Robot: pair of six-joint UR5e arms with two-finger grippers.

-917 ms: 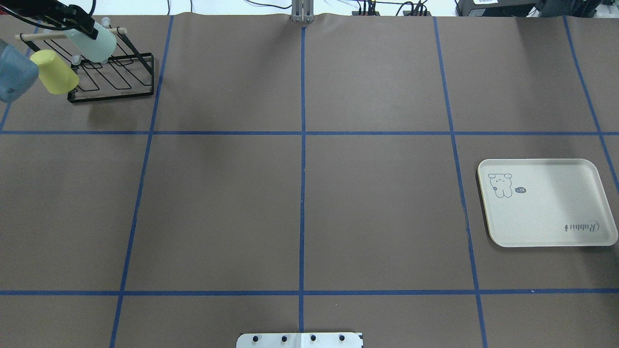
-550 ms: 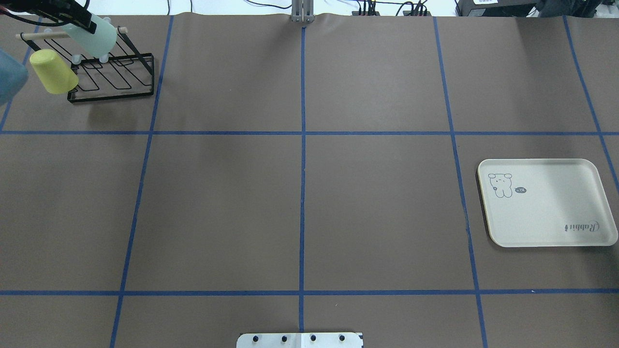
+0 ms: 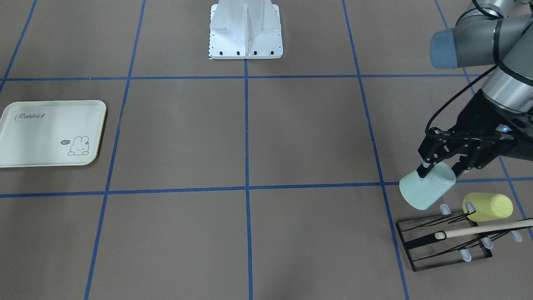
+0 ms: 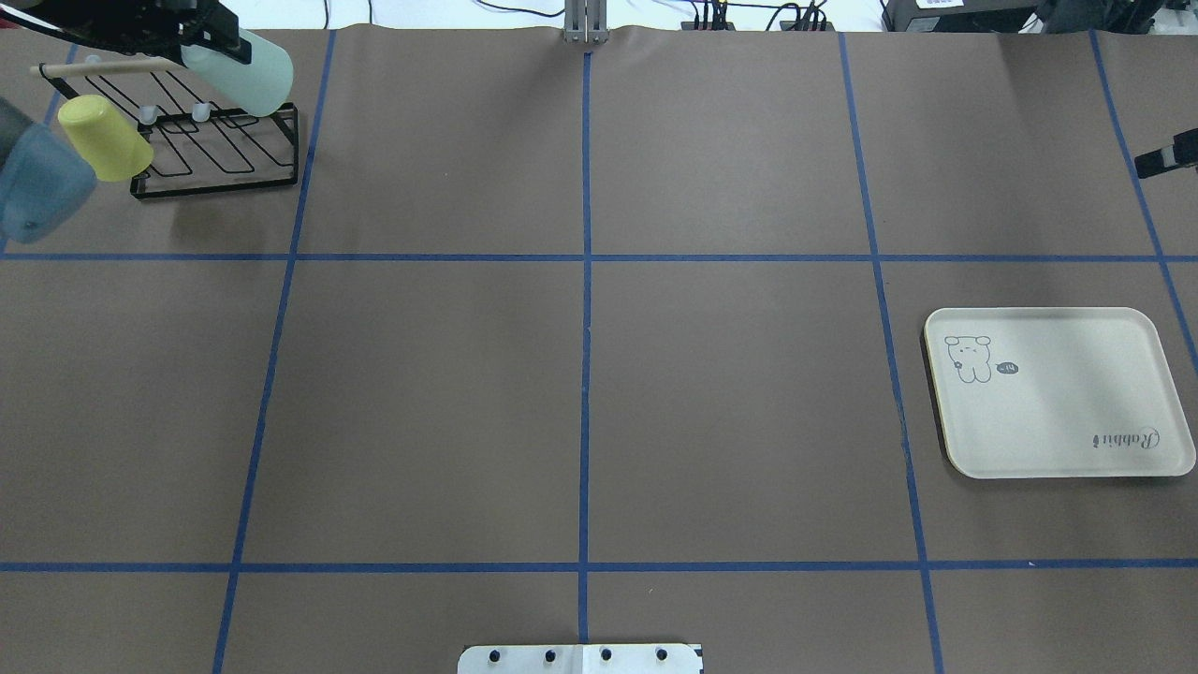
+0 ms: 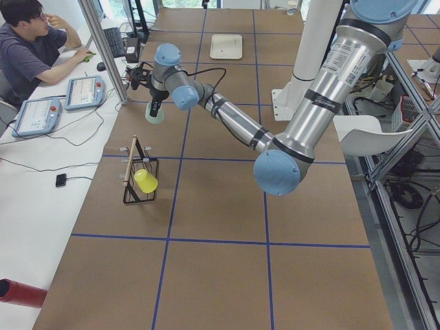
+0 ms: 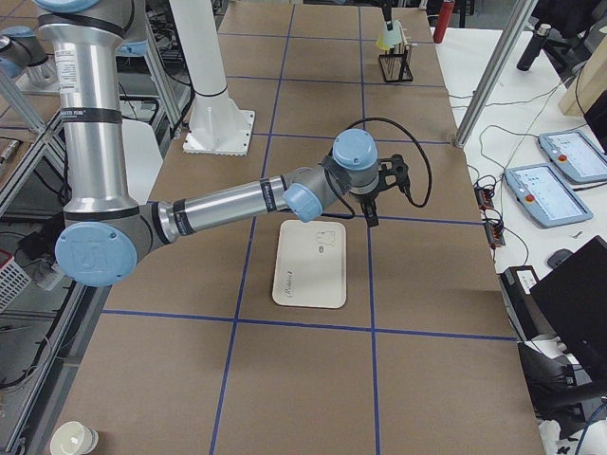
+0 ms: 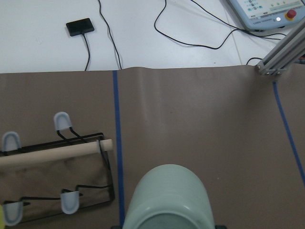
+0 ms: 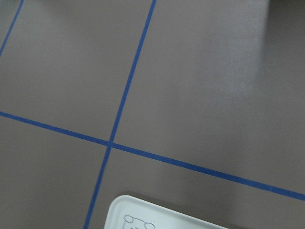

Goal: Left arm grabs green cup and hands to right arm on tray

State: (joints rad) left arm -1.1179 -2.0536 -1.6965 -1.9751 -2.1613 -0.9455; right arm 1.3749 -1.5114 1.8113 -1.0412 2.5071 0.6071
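My left gripper (image 3: 440,171) is shut on the rim of the pale mint-green cup (image 3: 425,187) and holds it tilted in the air beside the black wire rack (image 3: 404,243). In the overhead view the cup (image 4: 245,73) sits at the rack's right end, with the left gripper (image 4: 215,45) behind it. The left wrist view shows the cup (image 7: 167,198) between the jaws. The cream Rabbit tray (image 4: 1058,393) lies empty at the right. My right gripper (image 6: 370,214) hovers past the tray's far edge. Only a black tip (image 4: 1165,154) shows overhead, and I cannot tell whether it is open or shut.
A yellow-green cup (image 4: 105,139) hangs on the rack's left prongs (image 4: 215,187). The rack's wooden bar (image 7: 52,153) lies left of the held cup. The robot base (image 3: 245,31) stands mid-table. An operator (image 5: 34,41) sits at a desk beyond the table's far side.
My left gripper has carried the mint-green cup to the right, off the rack's prongs. A tip of the right gripper has come into view at the right edge.
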